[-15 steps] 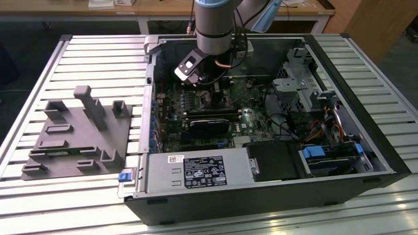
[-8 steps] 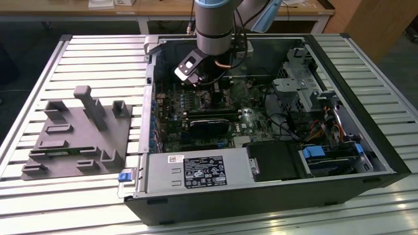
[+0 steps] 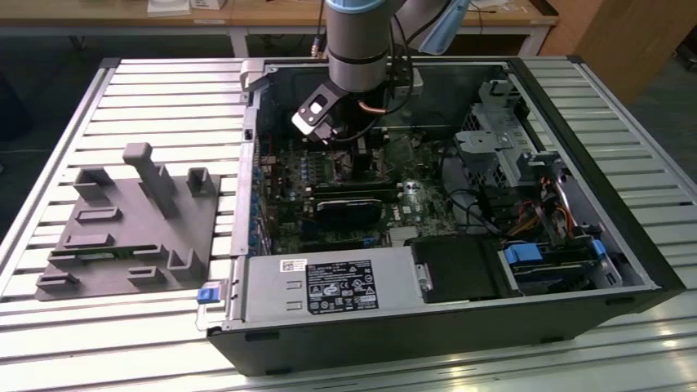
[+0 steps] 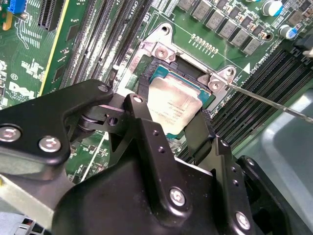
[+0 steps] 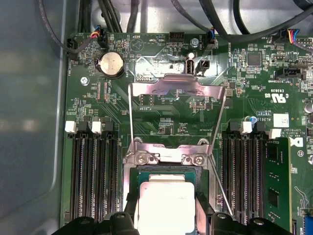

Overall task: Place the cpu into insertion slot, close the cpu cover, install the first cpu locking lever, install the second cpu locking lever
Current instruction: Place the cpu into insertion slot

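Gripper (image 4: 168,116) grips cpu (image 4: 172,100) — insertion slot (image 4: 145,68) mostly hidden.

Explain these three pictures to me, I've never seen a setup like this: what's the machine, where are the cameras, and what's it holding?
The machine is a grey robot arm reaching into an open black computer case lying on a slatted metal table; the exterior view sees this from off the arm. A grey parts holder lies beside the case. Both wrist views come from cameras riding on the arm, looking at the green circuit board. The black two-fingered hand grips the cpu, a small flat square chip with a silver top, at its square black socket. The thin silvery cover frame stands flipped open.
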### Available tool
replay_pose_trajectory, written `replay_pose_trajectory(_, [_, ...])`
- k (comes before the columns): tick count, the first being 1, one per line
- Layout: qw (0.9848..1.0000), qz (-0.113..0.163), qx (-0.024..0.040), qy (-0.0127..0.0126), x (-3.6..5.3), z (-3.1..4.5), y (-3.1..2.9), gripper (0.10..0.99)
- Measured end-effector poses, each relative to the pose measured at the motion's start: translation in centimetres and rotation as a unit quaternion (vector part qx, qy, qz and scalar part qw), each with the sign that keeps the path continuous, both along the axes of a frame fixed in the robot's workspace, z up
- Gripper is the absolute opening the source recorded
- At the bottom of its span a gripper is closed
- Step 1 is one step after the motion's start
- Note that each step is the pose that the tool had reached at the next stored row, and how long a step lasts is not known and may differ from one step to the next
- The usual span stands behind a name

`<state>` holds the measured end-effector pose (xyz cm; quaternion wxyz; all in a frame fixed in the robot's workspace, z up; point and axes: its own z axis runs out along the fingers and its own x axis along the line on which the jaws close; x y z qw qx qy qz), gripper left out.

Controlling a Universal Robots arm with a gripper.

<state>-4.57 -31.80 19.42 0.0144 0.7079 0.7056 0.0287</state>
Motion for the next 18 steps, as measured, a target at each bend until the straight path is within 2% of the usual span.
replay_pose_trajectory(18, [1.0, 0.0, 0.0, 0.0, 0.12, 0.05, -0.23, 0.541])
